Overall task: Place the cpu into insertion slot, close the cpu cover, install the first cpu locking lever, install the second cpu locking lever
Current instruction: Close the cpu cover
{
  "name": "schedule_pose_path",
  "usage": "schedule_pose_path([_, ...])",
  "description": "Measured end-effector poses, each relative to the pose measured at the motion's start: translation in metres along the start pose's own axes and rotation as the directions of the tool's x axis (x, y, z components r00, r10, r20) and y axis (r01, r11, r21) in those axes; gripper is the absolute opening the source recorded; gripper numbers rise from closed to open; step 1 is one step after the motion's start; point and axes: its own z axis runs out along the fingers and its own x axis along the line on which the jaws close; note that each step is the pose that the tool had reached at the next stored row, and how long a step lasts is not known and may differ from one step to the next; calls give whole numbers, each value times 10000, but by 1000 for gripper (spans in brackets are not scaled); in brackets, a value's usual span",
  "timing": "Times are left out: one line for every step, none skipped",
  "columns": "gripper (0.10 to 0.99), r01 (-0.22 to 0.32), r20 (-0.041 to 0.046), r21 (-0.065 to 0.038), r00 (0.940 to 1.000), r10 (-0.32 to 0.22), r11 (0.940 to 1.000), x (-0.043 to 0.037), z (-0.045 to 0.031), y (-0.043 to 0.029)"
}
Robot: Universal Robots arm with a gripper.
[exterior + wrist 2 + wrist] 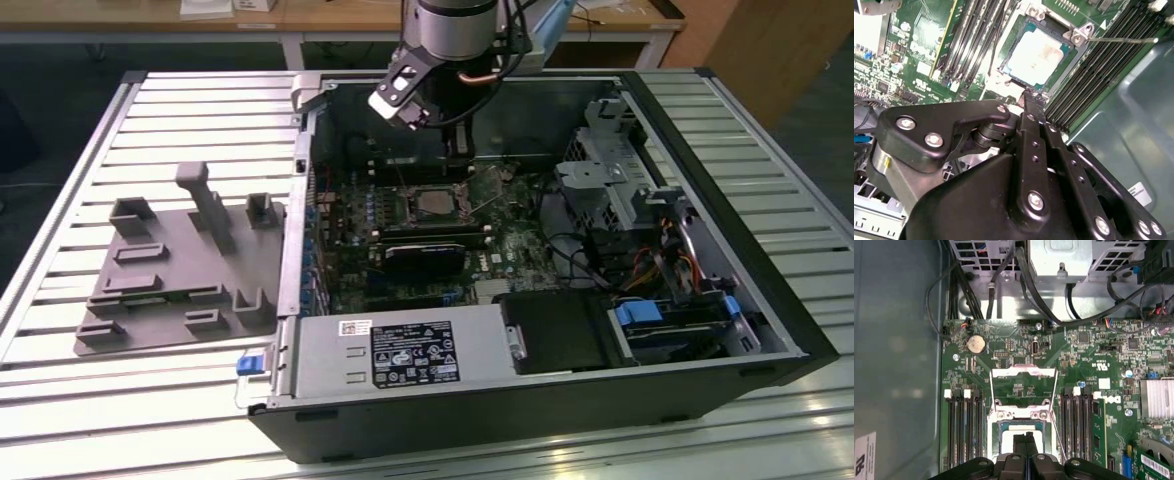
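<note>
Claw (pixel 1026 437) narrow, fingers pressed together, empty, over the seated cpu (pixel 1005 440). In the exterior view the cpu lies at 7 o'clock from it. The cpu cover (pixel 1024 371) is open.

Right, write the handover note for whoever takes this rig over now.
Gripper: fingers shut, nothing seen between them, hanging over the socket.
Chip: seated in the socket, silver top up.
Cover: swung open, off the chip.
Levers: unlatched; one wire lever sticks out sideways from the socket's corner.
Done: chip placed.
Left: close the cover, lock both levers.
</note>
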Motion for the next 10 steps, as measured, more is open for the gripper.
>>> schedule_pose_path([102,0,0,0,10000,0,10000,0,1,15])
schedule_pose_path([102,0,0,0,10000,0,10000,1,3,31])
schedule_pose_path([102,0,-1,0,10000,0,10000,1,4,47])
schedule_pose_path([102,0,-1,0,10000,0,10000,2,6,63])
schedule_pose_path([102,1,-1,1,10000,-1,10000,2,7,74])
schedule_pose_path([102,0,2,2,10000,0,10000,2,4,76])
schedule_pose_path([102,0,5,4,10000,0,10000,2,-1,76])
schedule_pose_path([102,-1,3,3,10000,1,10000,2,-11,77])
schedule_pose_path([102,-1,1,1,10000,1,10000,2,-25,78])
schedule_pose_path([102,-1,1,1,10000,1,10000,2,-41,80])
